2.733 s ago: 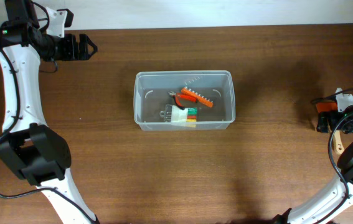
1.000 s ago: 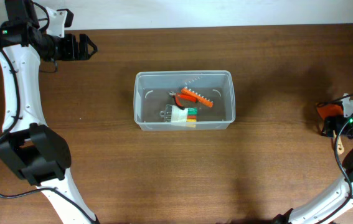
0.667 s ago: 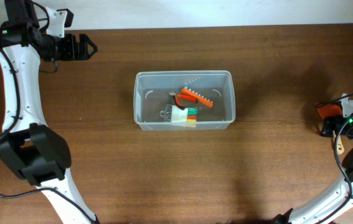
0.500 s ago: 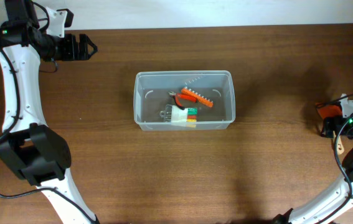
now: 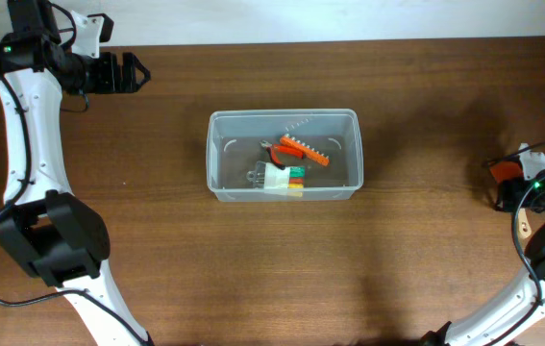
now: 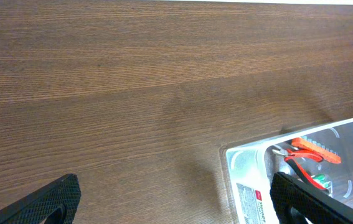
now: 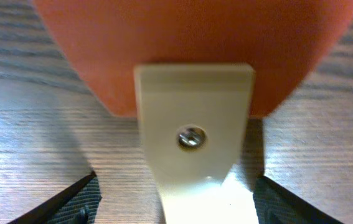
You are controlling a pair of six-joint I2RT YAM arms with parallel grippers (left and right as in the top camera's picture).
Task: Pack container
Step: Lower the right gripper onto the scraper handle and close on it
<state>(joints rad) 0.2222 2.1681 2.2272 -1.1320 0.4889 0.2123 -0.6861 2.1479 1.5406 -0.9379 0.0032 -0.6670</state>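
The clear plastic container (image 5: pixel 212 154) stands mid-table and holds an orange toothed tool (image 5: pixel 305 150), red-handled pliers (image 5: pixel 272 149) and a white packet of coloured pieces (image 5: pixel 284 177). Its corner also shows in the left wrist view (image 6: pixel 251 165). My left gripper (image 5: pixel 137 73) is open and empty at the far left back, well away from the container. My right gripper (image 5: pixel 508 185) is open at the far right edge, straddling an orange tool (image 5: pixel 506 170). In the right wrist view this tool's orange blade (image 7: pixel 182 43) and cream handle (image 7: pixel 192 124) lie between my fingertips (image 7: pixel 70 202) without touching them.
Bare brown wood table (image 5: pixel 397 259) surrounds the container on all sides. The white wall edge (image 5: pixel 349 19) runs along the back. The left arm's white links (image 5: pixel 37 154) stretch down the left side.
My right gripper has barely moved and has begun to close on the orange tool since 2.7 s ago. In the last second it hardly moves. The left arm and container are still.
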